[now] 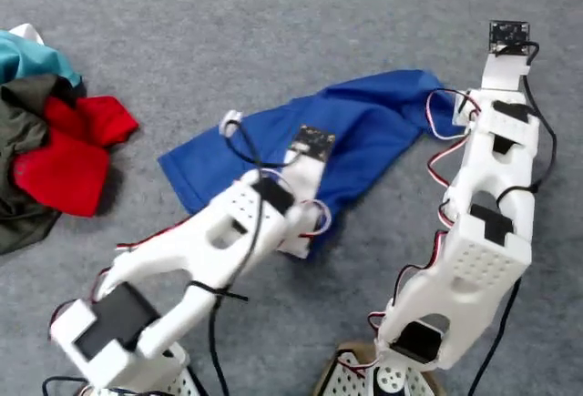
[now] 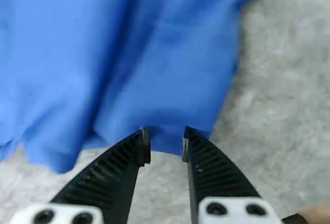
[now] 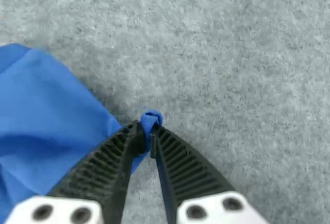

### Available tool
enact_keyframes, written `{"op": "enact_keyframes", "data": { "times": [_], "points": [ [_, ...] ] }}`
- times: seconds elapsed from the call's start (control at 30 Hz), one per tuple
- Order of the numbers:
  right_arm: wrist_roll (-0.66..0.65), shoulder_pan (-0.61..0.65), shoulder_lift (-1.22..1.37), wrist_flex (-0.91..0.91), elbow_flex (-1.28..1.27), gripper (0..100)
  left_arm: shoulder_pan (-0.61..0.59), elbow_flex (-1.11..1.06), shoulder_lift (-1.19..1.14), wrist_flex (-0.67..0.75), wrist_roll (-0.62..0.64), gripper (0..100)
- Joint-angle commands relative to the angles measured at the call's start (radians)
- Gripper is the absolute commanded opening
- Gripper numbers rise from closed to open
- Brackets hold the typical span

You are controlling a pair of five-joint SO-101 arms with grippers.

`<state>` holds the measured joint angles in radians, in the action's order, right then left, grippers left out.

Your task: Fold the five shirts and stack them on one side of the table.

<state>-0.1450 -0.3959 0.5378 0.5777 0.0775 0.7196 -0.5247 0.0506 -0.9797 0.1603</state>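
Tabletop (image 1: 228, 41): grey, felt-like surface. A blue shirt (image 1: 364, 123) lies rumpled about its centre in the high view, long axis running from roughly 8 o'clock to 1 o'clock, unfolded.

Left end effector (image 2: 164, 144): released. Its two black ribbed fingers (image 2: 211, 162) stand apart with bare tabletop between them, tips right at the hem of the blue shirt (image 2: 129, 54); whether they touch it I cannot tell. In the high view the left arm (image 1: 209, 241) reaches from 7 o'clock over the near edge of the shirt.

Right end effector (image 3: 149, 131): clenched on a small bunched corner of the blue shirt (image 3: 36, 116), and a nub of fabric pokes out past the fingertips. The rest of the cloth trails off to one side over the grey surface. In the high view the right arm (image 1: 483, 223) extends from 5 o'clock to the shirt's 1 o'clock end.

Unfolded heap at the 9 o'clock edge, well apart from the blue shirt: red shirt (image 1: 68, 155), teal shirt (image 1: 32, 55) behind it, dark shirt (image 1: 18, 214) partly beneath.
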Motion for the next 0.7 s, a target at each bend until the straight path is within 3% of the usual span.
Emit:
{"op": "enact_keyframes", "data": {
  "times": [0.0,0.1,0.23,0.5,0.67],
  "points": [
    [0.008,-0.019,0.013,0.041,0.102,0.2,0.081,0.071,-0.025,0.006,0.011,10],
    [0.008,-0.019,0.031,0.069,0.134,0.2,0.092,0.046,-0.050,0.071,0.009,9],
    [0.008,-0.019,0.033,0.071,0.139,0.2,-0.003,0.031,-0.087,0.140,0.011,3],
    [0.008,-0.019,0.033,0.071,0.137,0.2,-0.166,0.040,-0.096,0.144,-0.005,2],
    [0.005,-0.018,0.033,0.071,0.136,0.2,-0.282,0.126,-0.096,0.100,-0.084,2]
  ]
}}
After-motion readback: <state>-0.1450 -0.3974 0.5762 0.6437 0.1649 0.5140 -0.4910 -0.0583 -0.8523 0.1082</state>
